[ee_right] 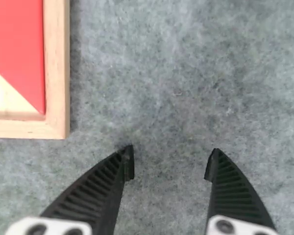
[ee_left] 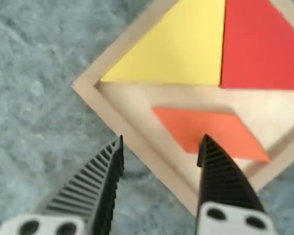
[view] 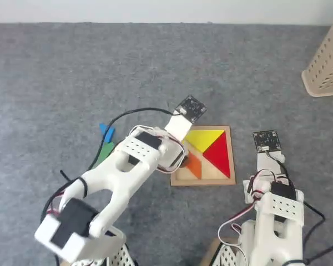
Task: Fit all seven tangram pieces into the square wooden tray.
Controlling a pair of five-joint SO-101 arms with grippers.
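Both released, gripping nothing: left gripper [ee_left: 161, 142] is hanging with jaws straddling the tray [ee_left: 108, 110] rim beside the orange piece [ee_left: 210, 132]; right gripper [ee_right: 172, 151] is sitting over the tabletop [ee_right: 196, 73] just off a tray corner. In the tray, yellow piece [view: 206, 137], red piece [view: 221, 154] and orange are lying flat; blue piece [view: 106, 132] and green piece [view: 104, 152] are waiting on the tabletop, on the left gripper's side. Pieces are looking thin, stiff, light and smooth, so probably sliding easily; I'd be pinching across opposite edges, not faces. High view is giving the loose pieces; left wrist view is giving how the jaws sit over the rim, which the left arm [view: 127, 166] is covering from above.
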